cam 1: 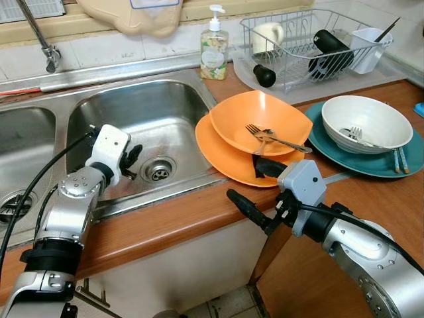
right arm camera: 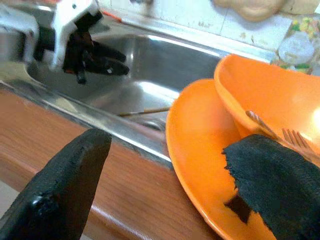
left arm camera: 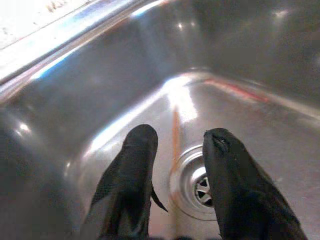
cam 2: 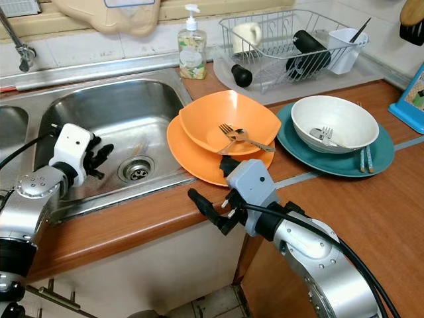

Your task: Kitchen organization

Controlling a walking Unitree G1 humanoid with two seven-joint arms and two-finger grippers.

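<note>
An orange bowl [cam 1: 265,119] holding a fork and a spoon sits on an orange plate [cam 1: 222,156] on the wooden counter, right of the sink [cam 1: 165,109]. Beside it, a white bowl [cam 1: 368,122] with a fork [cam 1: 356,134] rests on a teal plate [cam 1: 323,142]. My right gripper [cam 1: 255,182] is open wide at the plate's near rim, one finger over the plate and the other over the counter's front edge. My left gripper [cam 1: 132,162] hangs open and empty inside the sink, just left of the drain [cam 1: 159,171].
A wire dish rack [cam 1: 311,40] with a mug, a black bottle and a white caddy stands at the back right. A soap bottle [cam 1: 214,50] is behind the sink, the faucet [cam 1: 46,53] at the back left. Chopsticks [cam 1: 401,159] lie on the teal plate.
</note>
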